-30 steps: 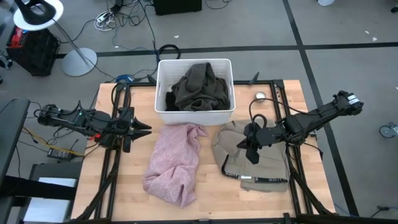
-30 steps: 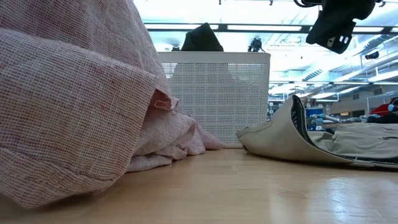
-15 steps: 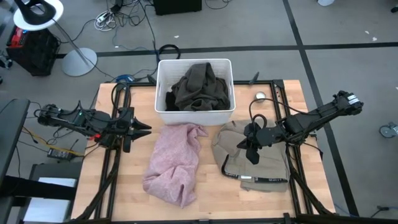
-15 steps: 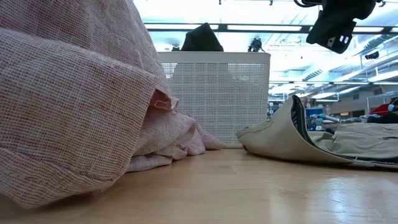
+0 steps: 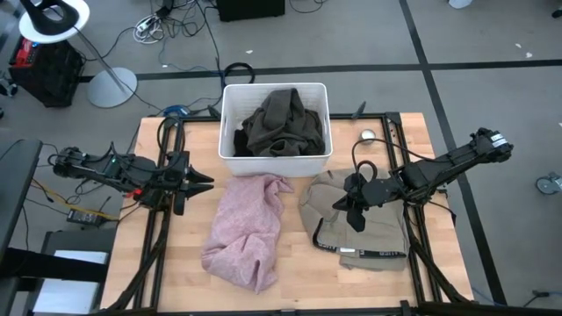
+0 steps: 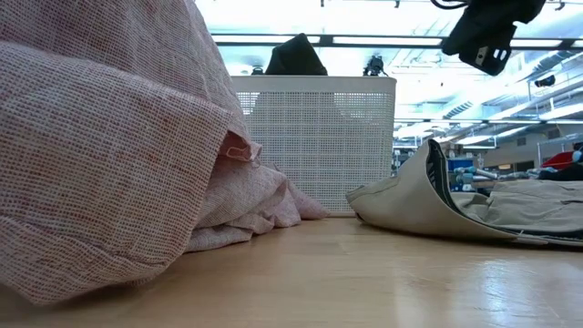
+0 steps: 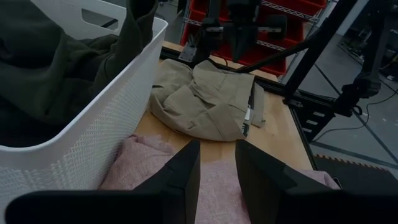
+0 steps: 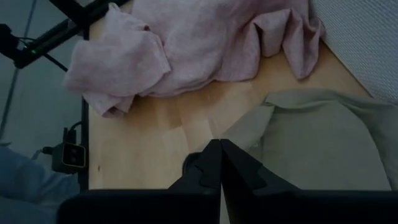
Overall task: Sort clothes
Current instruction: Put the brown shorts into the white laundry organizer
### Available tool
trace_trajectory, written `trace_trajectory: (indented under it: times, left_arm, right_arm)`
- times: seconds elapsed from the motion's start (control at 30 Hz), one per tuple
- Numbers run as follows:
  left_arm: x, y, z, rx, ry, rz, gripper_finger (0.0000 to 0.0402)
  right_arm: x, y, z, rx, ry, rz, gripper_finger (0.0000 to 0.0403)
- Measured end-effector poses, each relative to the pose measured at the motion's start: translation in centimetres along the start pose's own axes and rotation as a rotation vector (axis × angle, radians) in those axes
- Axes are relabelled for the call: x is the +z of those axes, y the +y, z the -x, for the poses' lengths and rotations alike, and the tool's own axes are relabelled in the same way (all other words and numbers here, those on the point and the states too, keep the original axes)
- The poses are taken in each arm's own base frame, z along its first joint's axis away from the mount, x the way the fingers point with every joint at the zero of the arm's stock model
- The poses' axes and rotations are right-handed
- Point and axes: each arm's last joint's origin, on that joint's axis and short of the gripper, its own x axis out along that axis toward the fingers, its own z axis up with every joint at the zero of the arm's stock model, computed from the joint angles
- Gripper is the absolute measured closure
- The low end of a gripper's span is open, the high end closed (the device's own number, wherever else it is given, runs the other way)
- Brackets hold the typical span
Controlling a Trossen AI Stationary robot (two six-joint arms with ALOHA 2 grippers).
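Observation:
A pale pink garment (image 5: pixel 246 230) lies crumpled on the table's middle, near the front edge. A light grey-beige garment (image 5: pixel 373 230) lies folded to its right. An olive-brown garment (image 5: pixel 281 123) fills the white bin (image 5: pixel 230 132) at the far middle. My left gripper (image 5: pixel 209 182) hovers open at the table's left, pointing toward the pink garment (image 7: pixel 224 186), with nothing between its fingers. My right gripper (image 8: pixel 219 152) is shut and hangs in the air (image 6: pixel 483 41) over the left edge of the beige garment (image 8: pixel 323 137).
Dark metal rails (image 5: pixel 158 237) run along the table's left and right sides. A small round silver thing (image 5: pixel 368 136) sits at the far right. Bare wood (image 5: pixel 299 263) shows between the two garments, toward the near edge.

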Motion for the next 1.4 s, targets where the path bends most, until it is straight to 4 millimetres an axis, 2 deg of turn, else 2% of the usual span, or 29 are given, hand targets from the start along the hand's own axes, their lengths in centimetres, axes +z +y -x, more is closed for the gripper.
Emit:
trace_trajectory:
  times: [0.13, 0.23, 0.37, 0.53, 0.67, 0.87, 1.07, 1.23, 1.4]
  left_arm:
    - [0.0, 0.0, 0.0, 0.0, 0.0, 0.0, 0.0296]
    - [0.0, 0.0, 0.0, 0.0, 0.0, 0.0, 0.0296]
    - [0.0, 0.0, 0.0, 0.001, 0.001, -0.006, 0.0296]
    - [0.0, 0.0, 0.0, 0.0, 0.001, -0.032, 0.0296]
    - [0.0, 0.0, 0.0, 0.0, 0.0, -0.032, 0.0296]
    - [0.0, 0.0, 0.0, 0.0, -0.001, -0.029, 0.0296]
    - [0.0, 0.0, 0.0, 0.0, -0.001, -0.028, 0.0296]
    - [0.0, 0.1, 0.0, 0.02, -0.009, -0.027, 0.0296]
    - [0.1, 0.1, 0.0, 0.044, -0.024, -0.025, 0.0296]
  right_arm:
    - [0.2, 0.2, 0.0, 0.019, -0.023, -0.011, 0.0396]
    - [0.6, 0.5, -0.1, 0.046, -0.066, -0.111, 0.0395]
    - [1.0, 0.6, -0.1, 0.012, -0.143, -0.21, 0.0396]
    - [1.0, 0.2, -0.1, -0.057, -0.173, -0.214, 0.0396]
    - [0.1, -1.0, -0.2, -0.166, -0.09, -0.322, 0.0396]
    - [-2.3, -3.2, 0.5, -0.402, 0.146, -0.461, 0.0396]
    - [-3.7, -4.3, 1.5, -0.554, 0.294, -0.582, 0.0395]
    - [-3.9, -4.4, 1.7, -0.571, 0.333, -0.622, 0.0362]
    - [-4.0, -4.5, 1.7, -0.591, 0.319, -0.683, 0.0287]
